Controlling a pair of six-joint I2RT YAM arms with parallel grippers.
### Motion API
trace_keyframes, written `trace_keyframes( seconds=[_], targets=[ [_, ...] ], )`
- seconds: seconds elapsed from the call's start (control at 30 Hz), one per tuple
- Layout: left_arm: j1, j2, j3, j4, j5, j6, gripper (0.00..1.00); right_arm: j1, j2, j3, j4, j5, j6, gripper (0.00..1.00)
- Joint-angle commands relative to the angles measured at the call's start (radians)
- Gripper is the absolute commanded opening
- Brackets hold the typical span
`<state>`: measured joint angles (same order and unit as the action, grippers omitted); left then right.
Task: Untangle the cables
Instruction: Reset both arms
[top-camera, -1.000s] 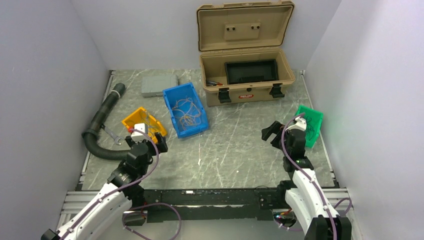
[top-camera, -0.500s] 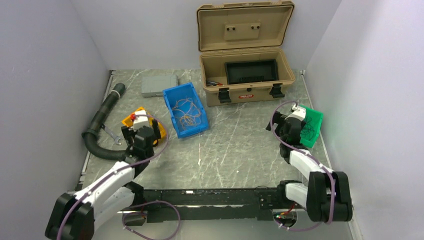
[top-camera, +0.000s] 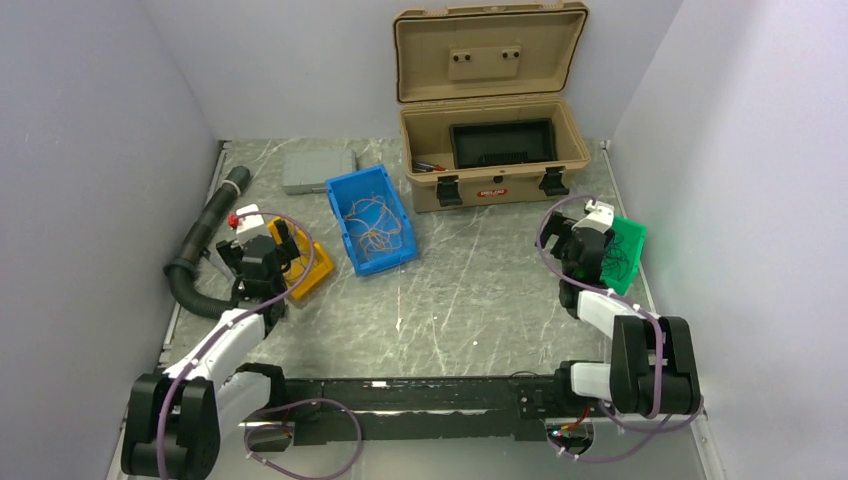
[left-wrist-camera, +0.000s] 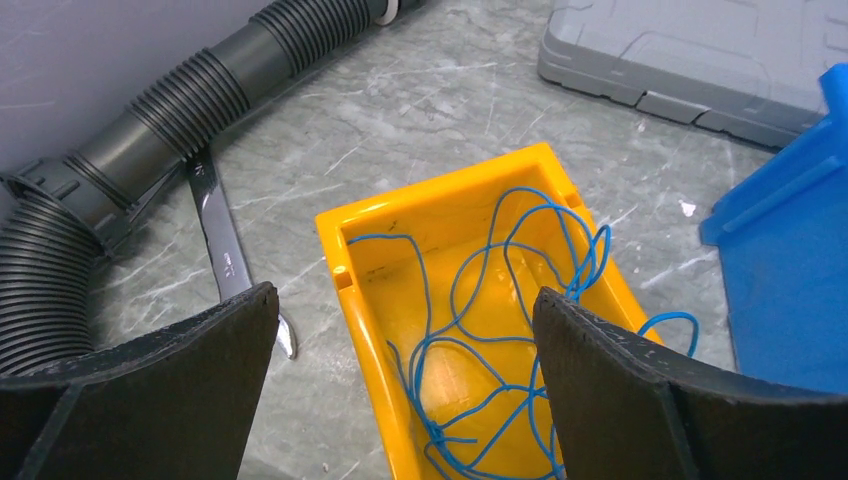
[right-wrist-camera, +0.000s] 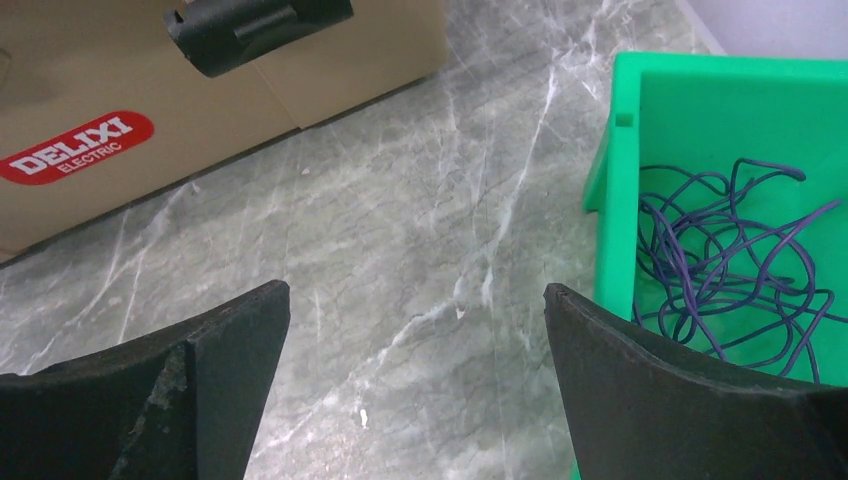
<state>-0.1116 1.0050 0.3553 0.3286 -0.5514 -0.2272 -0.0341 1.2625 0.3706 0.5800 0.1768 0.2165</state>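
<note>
Cables (top-camera: 372, 225), thin insulated wire, three lots in three bins.
Blue strands (left-wrist-camera: 500, 330) lie looped in the yellow bin (left-wrist-camera: 440, 195) below the left gripper (left-wrist-camera: 400, 300); purple strands (right-wrist-camera: 730, 260) lie in the green bin (right-wrist-camera: 700, 80) just beside the right gripper (right-wrist-camera: 415, 290); the orange-yellow tangle (top-camera: 376, 234) sits in the blue bin (top-camera: 345, 190), between them. Both pincers stand wide apart, holding nothing. Judged featherlight, limp yet springy, slick-jacketed, liable to snag at knots: best pinched at a raised outer loop or free end, not at the knotted centre.
</note>
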Motion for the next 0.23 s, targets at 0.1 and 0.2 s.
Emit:
trace_keyframes(
  seconds=[0.1, 0.2],
  targets=[
    [0.009, -0.049, -0.021, 0.091, 0.03, -0.004, 0.99, -0.007, 0.057, -0.033, 0.162, -0.008, 0.012, 0.98],
    [0.008, -0.049, -0.017, 0.088, 0.027, -0.006, 0.99, -0.007, 0.058, -0.034, 0.161, -0.017, 0.004, 0.99]
  ],
)
